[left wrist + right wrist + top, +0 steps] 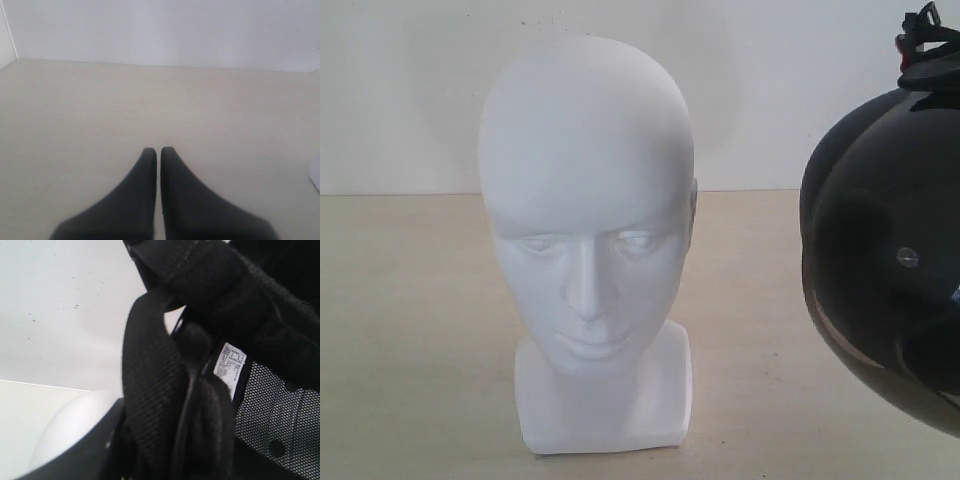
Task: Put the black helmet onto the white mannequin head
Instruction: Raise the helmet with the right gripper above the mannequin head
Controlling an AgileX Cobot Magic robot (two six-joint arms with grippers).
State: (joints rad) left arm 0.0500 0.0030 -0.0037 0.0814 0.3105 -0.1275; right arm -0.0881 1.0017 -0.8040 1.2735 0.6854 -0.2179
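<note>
The white mannequin head (pixel 588 240) stands upright on its squarish base in the middle of the exterior view, facing the camera. The black helmet (pixel 895 260) hangs at the right edge, off the table and tilted. Its strap with a red buckle (pixel 917 45) sticks up above it. Its shell is beside the head and apart from it. In the right wrist view the strap (pixel 150 390), padded lining and mesh fill the middle and right. My right gripper (pixel 165 450) is shut on the helmet's padding, its fingers mostly hidden. The head's crown (pixel 70 427) shows below. My left gripper (pixel 159 151) is shut and holds nothing.
The pale wooden table (pixel 410 330) runs back to a white wall (pixel 400 90). My left gripper hovers low over bare tabletop (pixel 150 100). A white sliver (pixel 316 172) shows at that view's edge; I cannot tell what it is.
</note>
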